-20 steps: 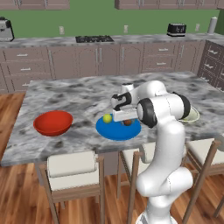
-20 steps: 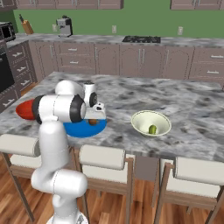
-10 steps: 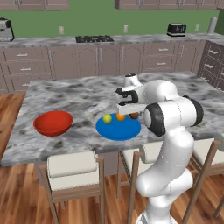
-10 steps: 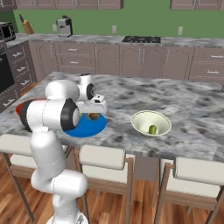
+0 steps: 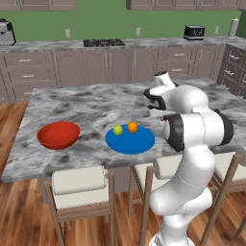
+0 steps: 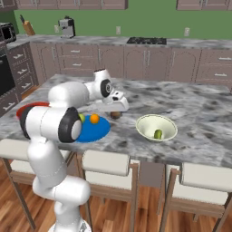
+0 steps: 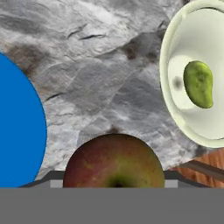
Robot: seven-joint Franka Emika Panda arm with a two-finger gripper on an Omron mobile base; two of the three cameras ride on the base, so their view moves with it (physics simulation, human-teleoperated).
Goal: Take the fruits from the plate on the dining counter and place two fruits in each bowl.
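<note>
Brown-red and glossy, a round fruit (image 7: 114, 161) is sitting pinched in the gripper (image 6: 117, 113) in the hand view, carried above the grey-and-white marbled dining counter (image 6: 199, 115) in the gap between the blue plate (image 7: 19, 127) and the cream-green bowl (image 7: 192, 76). Beside the nearer stools, the plate is still carrying a yellow-green ball (image 5: 117, 129) and an orange ball (image 5: 132, 127), lying just apart from each other. An elongated green fruit (image 6: 158, 134) is resting inside the cream-green bowl, to the robot's right of the plate. A red-orange bowl (image 5: 58, 135) is standing on the plate's other side, nothing visible in it. Farther back, brown cabinets are lining a green wall, with a cooktop (image 5: 104, 43) and a toaster (image 5: 194, 32) on the wall counter. No brand, label or writing is readable anywhere.
</note>
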